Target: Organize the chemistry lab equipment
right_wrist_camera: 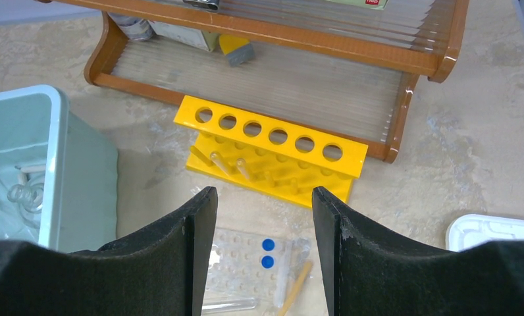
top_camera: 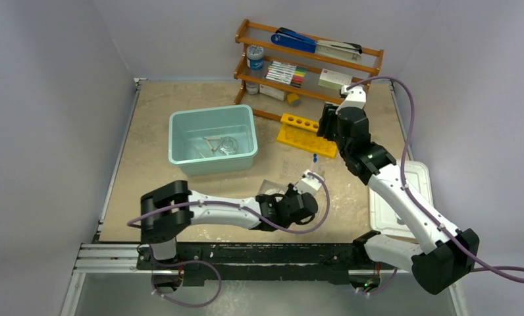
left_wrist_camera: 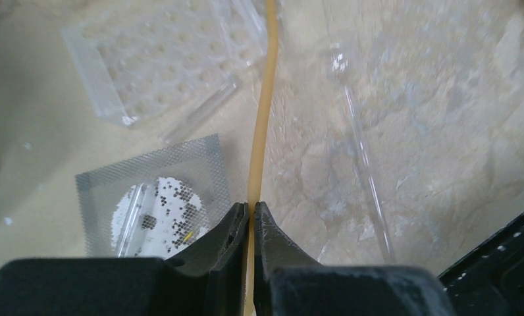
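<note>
yellow rack (right_wrist_camera: 266, 148): 1 | teal bin (top_camera: 214, 163): 1 | amber tube (left_wrist_camera: 262, 112): 1 | mesh (left_wrist_camera: 101, 191): 1

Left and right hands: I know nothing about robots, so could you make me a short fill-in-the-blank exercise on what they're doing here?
1. The left hand is ____ on the amber rubber tube.
2. The right hand, above the yellow rack, has its fingers ____.
3. The top of the yellow rack has ____ round holes.

Missing words: shut; open; six.
</note>
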Available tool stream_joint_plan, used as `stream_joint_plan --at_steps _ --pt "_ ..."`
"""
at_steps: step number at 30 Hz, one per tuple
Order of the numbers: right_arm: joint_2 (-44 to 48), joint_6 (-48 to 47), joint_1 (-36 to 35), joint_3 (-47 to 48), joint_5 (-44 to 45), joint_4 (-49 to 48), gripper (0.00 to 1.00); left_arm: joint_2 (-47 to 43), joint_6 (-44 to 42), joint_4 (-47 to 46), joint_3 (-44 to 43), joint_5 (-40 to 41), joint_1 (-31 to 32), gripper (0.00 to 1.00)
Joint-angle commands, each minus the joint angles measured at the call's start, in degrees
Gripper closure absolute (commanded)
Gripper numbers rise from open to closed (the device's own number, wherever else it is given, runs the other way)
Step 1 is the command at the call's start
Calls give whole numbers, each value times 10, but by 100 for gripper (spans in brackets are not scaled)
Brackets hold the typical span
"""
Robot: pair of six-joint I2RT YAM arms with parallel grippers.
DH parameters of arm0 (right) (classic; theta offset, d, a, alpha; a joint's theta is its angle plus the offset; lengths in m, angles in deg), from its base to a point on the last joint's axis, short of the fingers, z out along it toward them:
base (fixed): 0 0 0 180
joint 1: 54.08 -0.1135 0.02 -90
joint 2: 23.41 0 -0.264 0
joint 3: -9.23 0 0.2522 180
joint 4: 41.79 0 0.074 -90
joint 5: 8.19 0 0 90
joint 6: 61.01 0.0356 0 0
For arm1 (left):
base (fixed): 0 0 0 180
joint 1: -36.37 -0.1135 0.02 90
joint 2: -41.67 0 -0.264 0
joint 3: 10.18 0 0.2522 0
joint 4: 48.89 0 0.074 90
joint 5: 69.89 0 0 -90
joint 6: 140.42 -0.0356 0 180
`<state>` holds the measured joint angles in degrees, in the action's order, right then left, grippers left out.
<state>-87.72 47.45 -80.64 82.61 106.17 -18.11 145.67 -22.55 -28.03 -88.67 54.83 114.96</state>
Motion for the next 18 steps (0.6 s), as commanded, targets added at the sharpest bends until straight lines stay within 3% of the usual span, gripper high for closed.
stream_joint_plan --at_steps 1,4,18 --pt "2 2 3 3 -6 -32 42 -78 -20 12 -16 24 -16 96" --pt "10 2 3 -8 -4 -38 42 -111 -31 27 -28 28 -19 100" --pt "-18 -2 6 -9 -33 -71 42 -265 -47 66 -31 77 -69 100"
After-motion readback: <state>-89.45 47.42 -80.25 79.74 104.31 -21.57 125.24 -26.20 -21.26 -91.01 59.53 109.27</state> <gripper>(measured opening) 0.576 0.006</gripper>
